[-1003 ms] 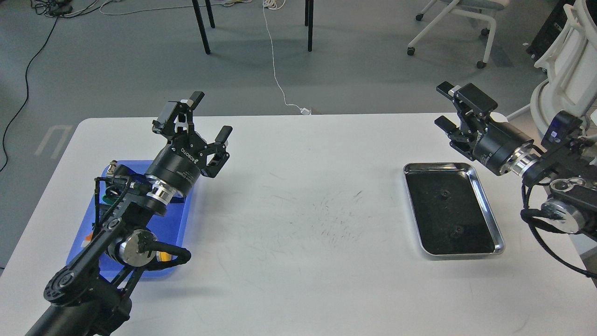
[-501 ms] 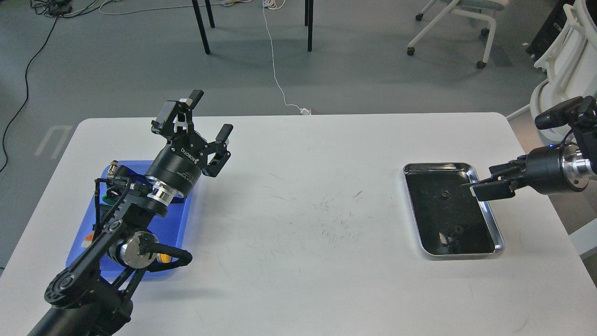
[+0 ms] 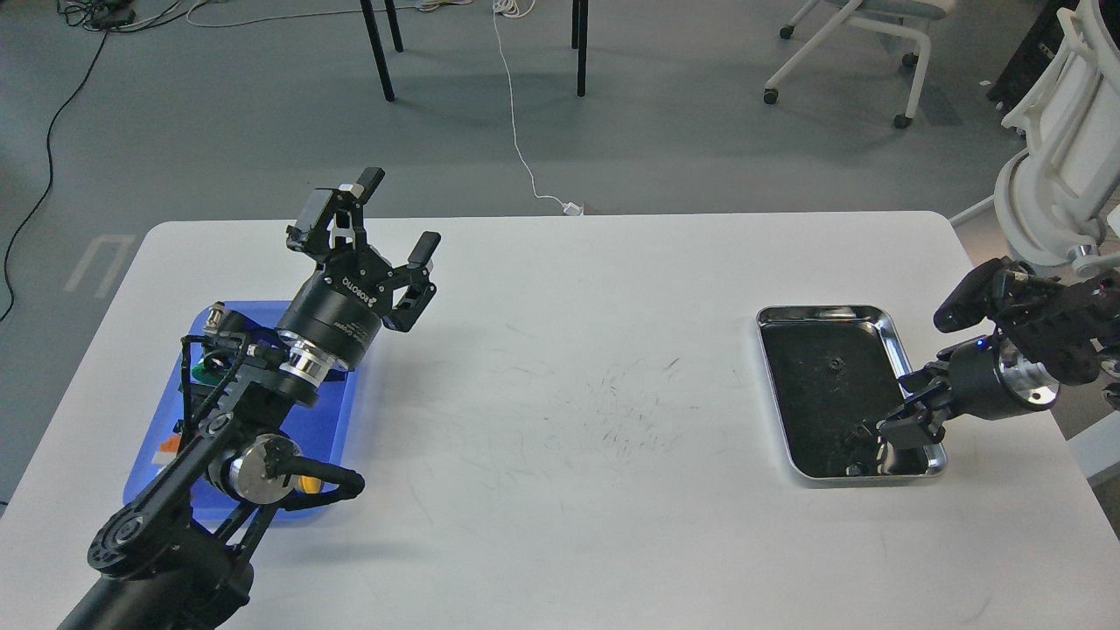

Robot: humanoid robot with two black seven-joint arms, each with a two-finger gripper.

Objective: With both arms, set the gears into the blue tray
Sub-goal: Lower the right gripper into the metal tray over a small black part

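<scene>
The blue tray (image 3: 338, 411) lies at the table's left side, largely covered by my left arm. My left gripper (image 3: 395, 229) is raised above the tray's far right corner, open and empty. The silver tray (image 3: 818, 311) with black lining lies at the right. One gear (image 3: 836, 362) rests in its far half. A second small dark gear (image 3: 856, 431) lies in its near half, right at the tips of my right gripper (image 3: 882, 437). That gripper reaches down into the tray's near right corner. Its dark fingers blend with the lining, so their spacing does not show.
Coloured push buttons sit in the blue tray: a green one (image 3: 207, 373) and a yellow one (image 3: 306, 482), partly hidden by the left arm. A white chair (image 3: 1050, 175) stands just off the table's right edge. Scuff marks (image 3: 630, 411) cover the table's middle.
My right arm swung down from above the table's far right corner to the silver tray, ending low at its near right corner. The left arm barely moved.
</scene>
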